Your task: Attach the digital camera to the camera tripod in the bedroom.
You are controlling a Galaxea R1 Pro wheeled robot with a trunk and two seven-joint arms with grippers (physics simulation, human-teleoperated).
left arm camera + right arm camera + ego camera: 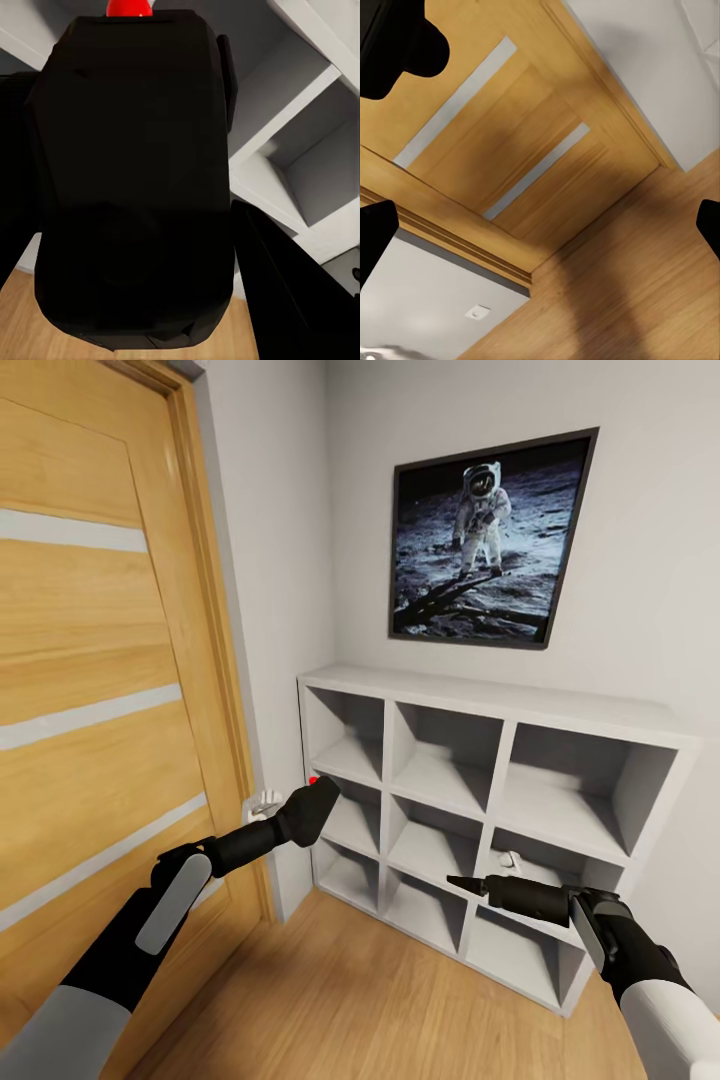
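Observation:
My left gripper (306, 812) is shut on the digital camera (312, 806), a chunky black body with a red button (314, 781) on top. I hold it in front of the white shelf's left column, close to the door frame. In the left wrist view the digital camera (135, 187) hangs between dark fingers (277, 292), and its red button (129, 7) points towards the shelf. My right gripper (465, 883) is open and holds nothing, low in front of the shelf's bottom rows. The camera tripod is out of view.
A tall wooden door (100, 660) with pale stripes stands at the left. A white cube shelf (500, 705) stands against the grey wall, with its compartments empty. A framed astronaut picture (490, 540) hangs above. Light wood floor (350, 1000) lies below.

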